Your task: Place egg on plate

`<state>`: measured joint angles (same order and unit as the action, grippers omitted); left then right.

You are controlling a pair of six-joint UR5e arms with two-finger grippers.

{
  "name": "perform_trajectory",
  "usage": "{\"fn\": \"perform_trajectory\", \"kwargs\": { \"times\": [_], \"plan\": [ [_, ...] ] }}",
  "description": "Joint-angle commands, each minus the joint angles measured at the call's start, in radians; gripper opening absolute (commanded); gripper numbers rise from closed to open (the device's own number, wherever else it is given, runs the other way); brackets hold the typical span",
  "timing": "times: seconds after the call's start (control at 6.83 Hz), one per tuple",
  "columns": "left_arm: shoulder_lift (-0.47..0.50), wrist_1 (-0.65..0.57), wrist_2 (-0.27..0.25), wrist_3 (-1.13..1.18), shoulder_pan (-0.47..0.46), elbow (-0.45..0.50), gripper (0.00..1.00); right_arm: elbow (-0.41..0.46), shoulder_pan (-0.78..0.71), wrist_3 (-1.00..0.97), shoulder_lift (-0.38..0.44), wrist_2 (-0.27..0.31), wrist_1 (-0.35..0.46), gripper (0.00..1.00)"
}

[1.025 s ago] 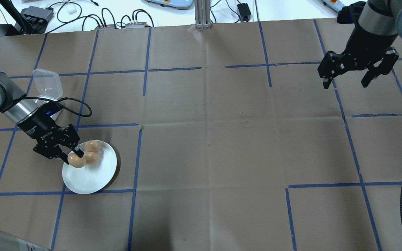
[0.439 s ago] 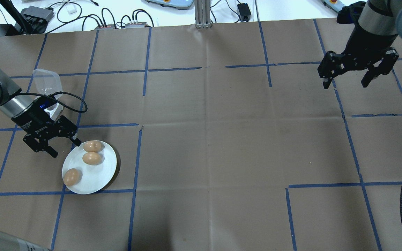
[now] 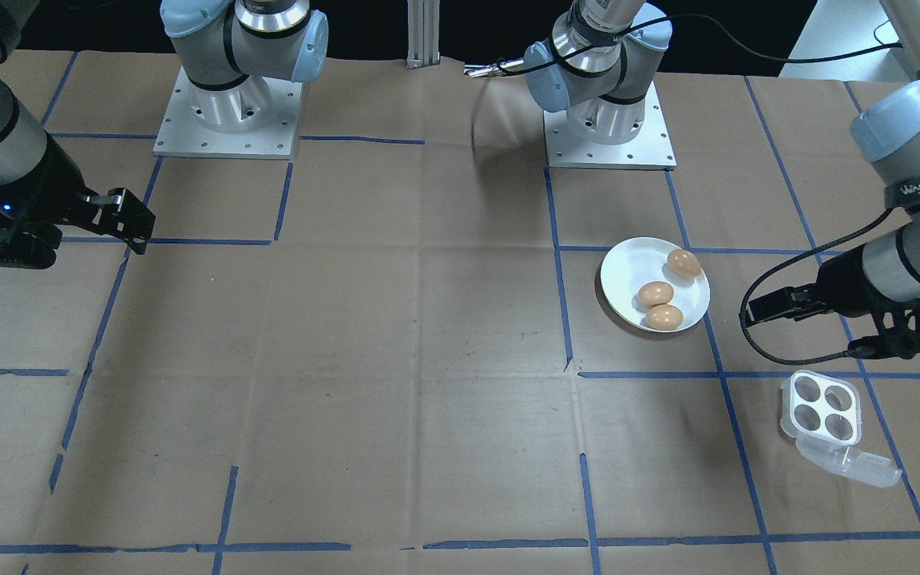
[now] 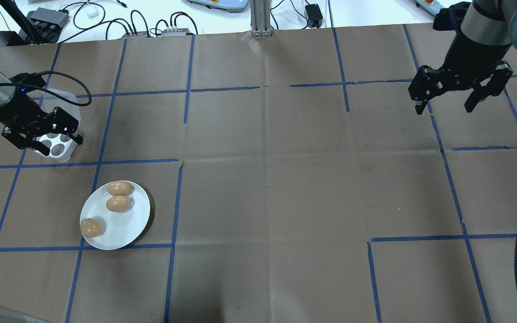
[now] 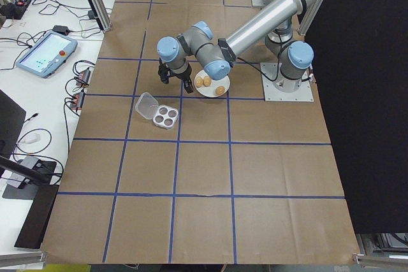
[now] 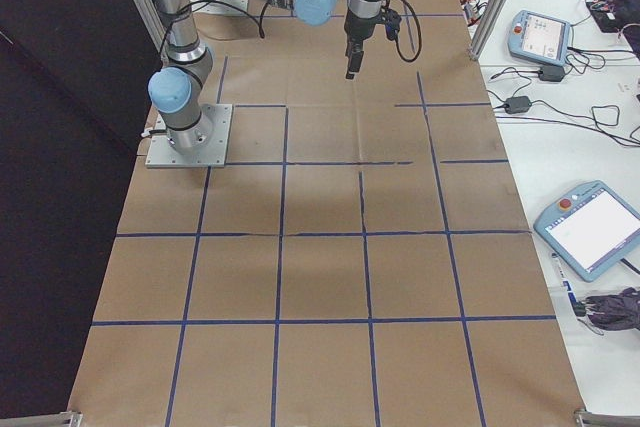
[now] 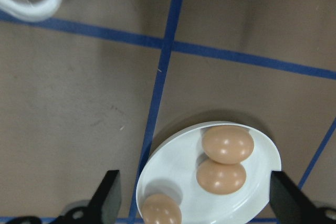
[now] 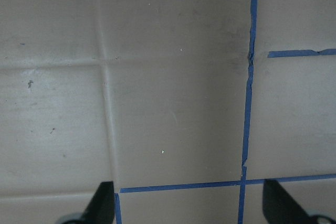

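Eggs: three brown eggs lie on the plate. Two (image 4: 119, 188) (image 4: 118, 203) touch each other at the plate's far side, toward the operators' edge of the bench; the third egg (image 4: 90, 227) sits alone at the plate's rim, nearer my base and my left end of the bench.
Plate: the white plate (image 4: 128, 224) rests flat on the brown paper of the bench, in its left half, closer to my edge than to the operators' edge. A strip of blue tape runs just under its near rim.
My left jaws: my left gripper (image 4: 43, 137) hangs in the air over the carton, apart from the plate and touching no egg. Its jaws stand wide and hold nothing; in the left wrist view both fingertips (image 7: 107, 198) frame the plate.
Carton: the clear four-cup egg carton (image 3: 819, 407) lies near the left end of the bench, farther toward the operators' edge than the plate, its lid (image 3: 851, 465) folded out flat. All four cups show white and hold no egg.
My right jaws: my right gripper (image 4: 460, 94) hangs above the far right corner of the bench, well apart from everything, jaws wide and holding nothing. The right wrist view shows only paper and tape.
Bench: brown paper (image 4: 285, 179) marked in squares by blue tape.
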<state>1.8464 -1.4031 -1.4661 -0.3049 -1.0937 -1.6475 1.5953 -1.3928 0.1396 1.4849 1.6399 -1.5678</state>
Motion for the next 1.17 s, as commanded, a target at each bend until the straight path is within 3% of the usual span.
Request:
{"fn": "perform_trajectory", "kwargs": {
  "times": [0.0, 0.44, 0.88, 1.03],
  "plan": [
    [-0.042, 0.036, 0.0, 0.164, -0.111, 0.066, 0.99, 0.0, 0.0, 0.0, 0.0, 0.0, 0.0, 1.0],
    [-0.082, 0.035, -0.003, 0.406, -0.294, 0.119, 0.99, 0.0, 0.0, 0.0, 0.0, 0.0, 0.0, 1.0],
    [-0.066, 0.036, -0.007, 0.415, -0.428, 0.166, 0.99, 0.0, 0.0, 0.0, 0.0, 0.0, 0.0, 1.0],
    [-0.078, 0.038, -0.108, 0.42, -0.472, 0.164, 0.99, 0.0, 0.0, 0.0, 0.0, 0.0, 0.0, 1.0]
  ]
}}
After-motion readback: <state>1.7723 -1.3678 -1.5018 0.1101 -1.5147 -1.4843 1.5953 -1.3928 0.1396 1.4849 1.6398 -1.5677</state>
